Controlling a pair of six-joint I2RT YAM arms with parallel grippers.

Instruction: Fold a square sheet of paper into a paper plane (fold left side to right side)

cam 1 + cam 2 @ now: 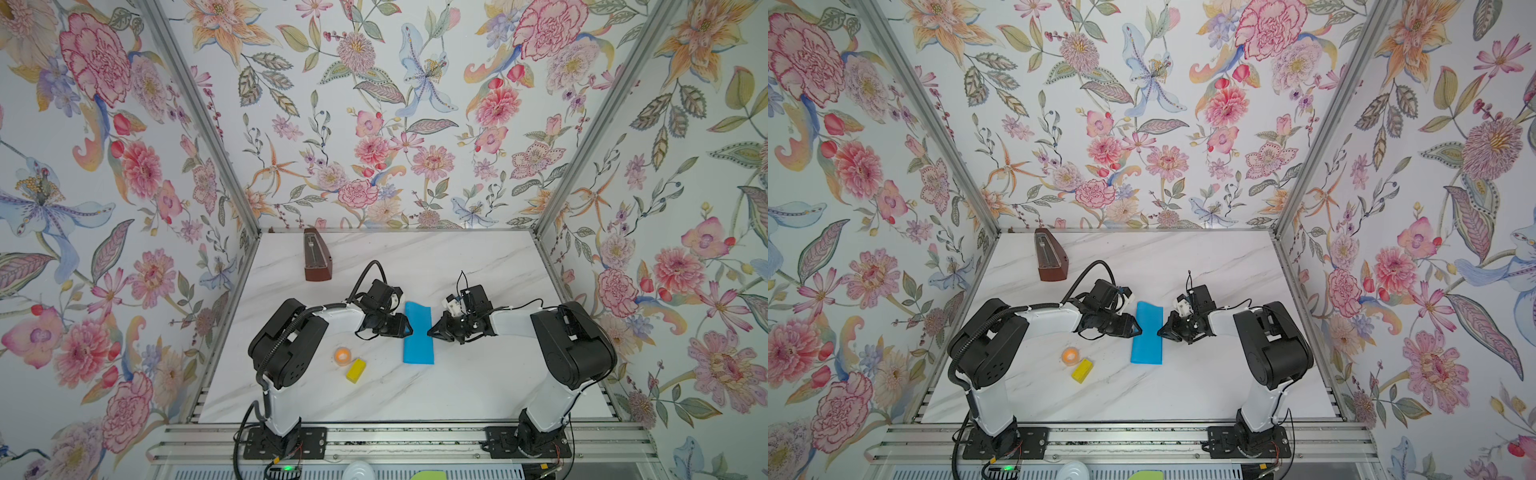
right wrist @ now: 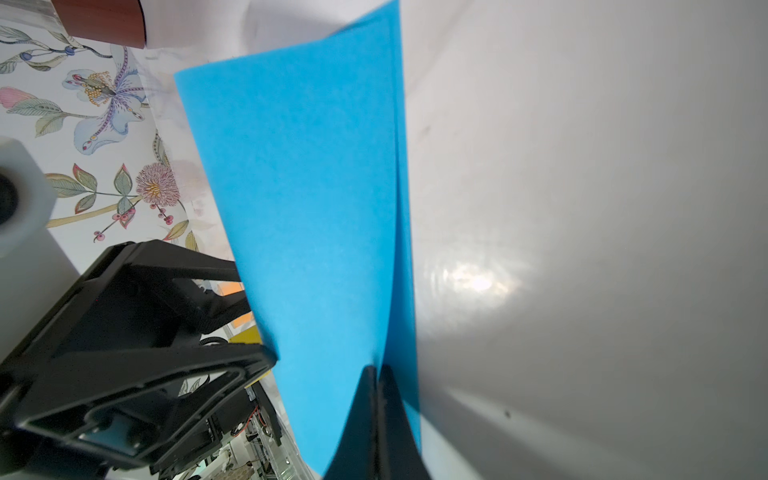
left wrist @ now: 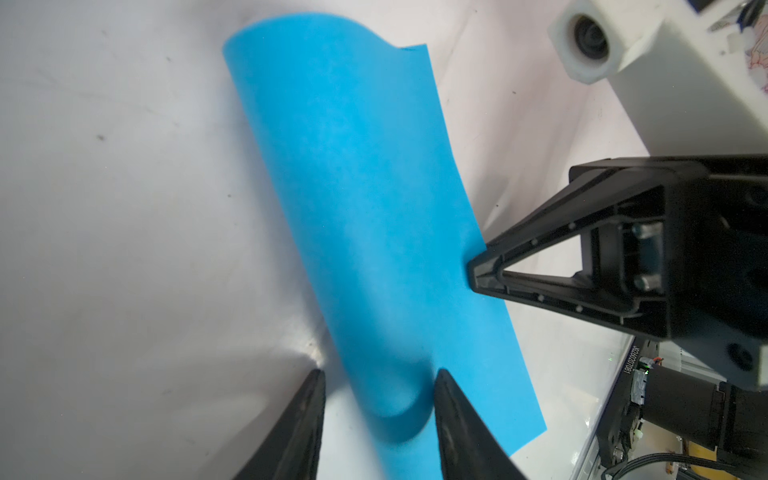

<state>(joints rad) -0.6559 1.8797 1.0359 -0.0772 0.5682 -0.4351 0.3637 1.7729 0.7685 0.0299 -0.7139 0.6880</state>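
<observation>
The square sheet of paper [image 1: 419, 332] [image 1: 1147, 332] lies mid-table, bright blue and doubled over into a tall narrow strip. Its left side is a soft rounded bend, not pressed flat. My left gripper [image 1: 409, 328] [image 1: 1139, 328] is at that bend, open. In the left wrist view, the bulge of the paper [image 3: 365, 208] sits between the left gripper's [image 3: 378, 374] fingers. My right gripper [image 1: 430, 332] [image 1: 1159, 331] [image 2: 378, 368] is shut on the upper layer's free edge at the right side of the paper [image 2: 316, 187]. No paper plane shape shows.
A brown wooden metronome [image 1: 316, 259] stands at the back left. A small orange round thing [image 1: 343, 356] and a yellow block [image 1: 356, 370] lie left of the paper, near the left arm. The marble table [image 1: 415, 395] ends at floral walls on three sides.
</observation>
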